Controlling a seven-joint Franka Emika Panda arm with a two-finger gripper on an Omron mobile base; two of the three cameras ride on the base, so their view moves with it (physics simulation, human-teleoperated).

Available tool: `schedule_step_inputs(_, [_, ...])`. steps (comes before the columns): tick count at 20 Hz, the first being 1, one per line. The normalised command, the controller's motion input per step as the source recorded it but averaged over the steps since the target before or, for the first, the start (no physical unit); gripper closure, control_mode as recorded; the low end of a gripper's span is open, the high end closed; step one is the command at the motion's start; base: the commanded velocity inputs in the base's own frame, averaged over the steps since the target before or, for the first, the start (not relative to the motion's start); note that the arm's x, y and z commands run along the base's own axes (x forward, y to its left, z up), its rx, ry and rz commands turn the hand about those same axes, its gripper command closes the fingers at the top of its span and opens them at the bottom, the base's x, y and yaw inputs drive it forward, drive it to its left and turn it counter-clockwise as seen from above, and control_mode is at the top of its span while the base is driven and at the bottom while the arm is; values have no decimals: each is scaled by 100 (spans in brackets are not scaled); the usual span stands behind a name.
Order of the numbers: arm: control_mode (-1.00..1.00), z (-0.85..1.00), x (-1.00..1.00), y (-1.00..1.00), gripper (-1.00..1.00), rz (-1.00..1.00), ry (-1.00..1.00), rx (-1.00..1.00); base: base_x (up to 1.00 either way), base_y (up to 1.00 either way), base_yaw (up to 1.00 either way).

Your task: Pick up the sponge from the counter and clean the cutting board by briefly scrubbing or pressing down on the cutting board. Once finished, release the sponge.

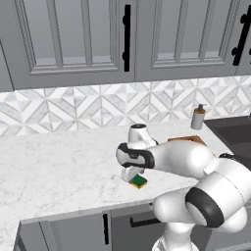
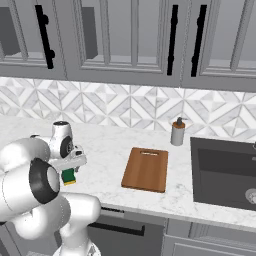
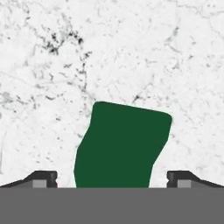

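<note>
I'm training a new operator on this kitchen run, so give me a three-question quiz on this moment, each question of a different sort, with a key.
1. True or false: the sponge lies on the cutting board.
2. Multiple choice: in the hand view, how do the fingertips stand to the sponge?
A. Both on one side of it
B. One on each side, apart from it
C. Pressed flat on its top
3. Fill in: the upright bottle near the backsplash, between board and sink, is a soap ____.

Key
1. False; it lies on the counter, apart from the board.
2. B; the gripper is open around it.
3. dispenser
</note>
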Motion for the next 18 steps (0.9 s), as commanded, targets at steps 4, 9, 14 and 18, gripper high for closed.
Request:
schedule_step_inputs(4, [-100,-22,16,5,-100,0,8,0,0,0,0])
schedule_step_inputs(9, [-100,-25,9,3,-100,0,6,0,0,0,0])
schedule_step_inputs(14, [-100,-25,1,14,-100,0,3,-1,0,0,0])
schedule_step_inputs(18, [-100,-24,1,16,100,0,5,-2,0,0,0])
